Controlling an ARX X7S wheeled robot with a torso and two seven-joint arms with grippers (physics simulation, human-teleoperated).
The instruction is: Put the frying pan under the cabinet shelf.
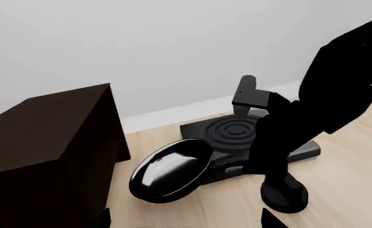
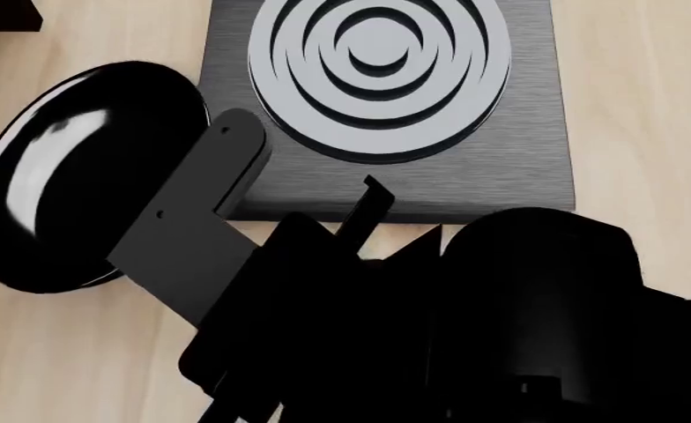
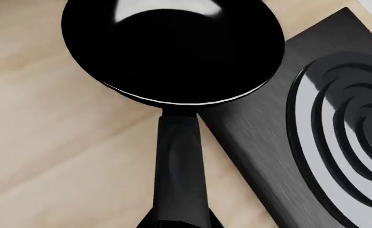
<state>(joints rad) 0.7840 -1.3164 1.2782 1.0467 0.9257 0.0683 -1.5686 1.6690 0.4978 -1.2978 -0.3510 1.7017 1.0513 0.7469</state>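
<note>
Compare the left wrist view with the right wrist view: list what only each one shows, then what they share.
Only the left wrist view shows the cabinet shelf, a dark box standing on the floor beside the frying pan, plus the pale back wall and the right arm reaching down to the right of the pan. Only the right wrist view shows the pan's long handle running toward the camera from the thin pale rim. Both show the frying pan, the burner plate with concentric rings, and the wooden floor.

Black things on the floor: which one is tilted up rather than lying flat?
The round glossy black frying pan, leaning off the floor; the square ringed burner plate lies flat.
</note>
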